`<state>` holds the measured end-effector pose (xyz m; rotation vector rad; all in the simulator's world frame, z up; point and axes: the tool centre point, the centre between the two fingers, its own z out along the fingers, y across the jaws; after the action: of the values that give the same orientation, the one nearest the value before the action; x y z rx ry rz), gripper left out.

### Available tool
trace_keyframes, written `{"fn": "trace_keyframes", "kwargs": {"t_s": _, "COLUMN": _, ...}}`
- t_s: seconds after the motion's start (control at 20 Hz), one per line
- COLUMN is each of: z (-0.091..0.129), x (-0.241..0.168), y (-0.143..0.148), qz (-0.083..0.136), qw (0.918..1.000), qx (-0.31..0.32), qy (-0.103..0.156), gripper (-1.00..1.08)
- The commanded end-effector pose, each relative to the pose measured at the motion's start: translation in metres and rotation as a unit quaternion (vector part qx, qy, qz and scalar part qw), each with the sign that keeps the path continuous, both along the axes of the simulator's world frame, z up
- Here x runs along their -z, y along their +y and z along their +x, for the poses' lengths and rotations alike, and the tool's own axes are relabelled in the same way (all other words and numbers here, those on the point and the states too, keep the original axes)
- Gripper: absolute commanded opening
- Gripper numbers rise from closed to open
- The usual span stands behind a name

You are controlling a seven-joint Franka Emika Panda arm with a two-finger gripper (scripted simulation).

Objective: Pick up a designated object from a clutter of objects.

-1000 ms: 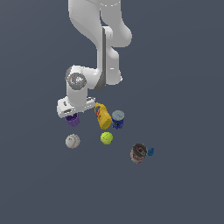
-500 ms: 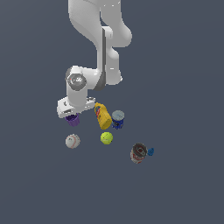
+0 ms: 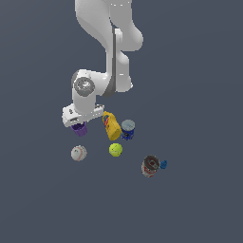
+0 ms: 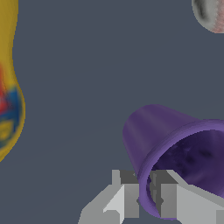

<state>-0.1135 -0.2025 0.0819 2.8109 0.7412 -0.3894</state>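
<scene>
The purple cup (image 3: 79, 129) hangs under my hand at the exterior view's left of the clutter. In the wrist view the cup (image 4: 148, 131) is tilted, its dark hollow facing the camera. My gripper (image 4: 144, 194) has one finger (image 4: 124, 197) outside the rim and the other (image 4: 168, 199) inside, closed on the cup's wall. In the exterior view the gripper (image 3: 78, 124) is mostly hidden by the white hand. I cannot tell whether the cup touches the floor.
A yellow bottle (image 3: 111, 126) (image 4: 8, 96) stands just to the cup's right in the exterior view, with a blue-white can (image 3: 127, 129) beside it. A white baseball (image 3: 79, 153) (image 4: 210, 13), a tennis ball (image 3: 115, 150), a brown-topped can (image 3: 150, 165) and a tiny blue piece (image 3: 163, 164) lie nearer the camera.
The hand and the purple cup have shifted very slightly upward in the exterior view. The other objects have not moved.
</scene>
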Motion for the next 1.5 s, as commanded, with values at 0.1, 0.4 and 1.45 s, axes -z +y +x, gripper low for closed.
{"fn": "trace_keyframes", "kwargs": {"t_s": 0.1, "z": 0.003, "x": -0.018, "y": 0.009, "qz": 0.000, "qw": 1.0000, "qx": 0.000, "qy": -0.001, "gripper": -1.00}}
{"fn": "trace_keyframes", "kwargs": {"t_s": 0.4, "z": 0.007, "x": -0.057, "y": 0.029, "qz": 0.000, "qw": 1.0000, "qx": -0.001, "qy": -0.001, "gripper": -1.00}}
{"fn": "trace_keyframes", "kwargs": {"t_s": 1.45, "z": 0.030, "x": -0.245, "y": 0.126, "qz": 0.001, "qw": 1.0000, "qx": -0.001, "qy": -0.001, "gripper": -1.00}}
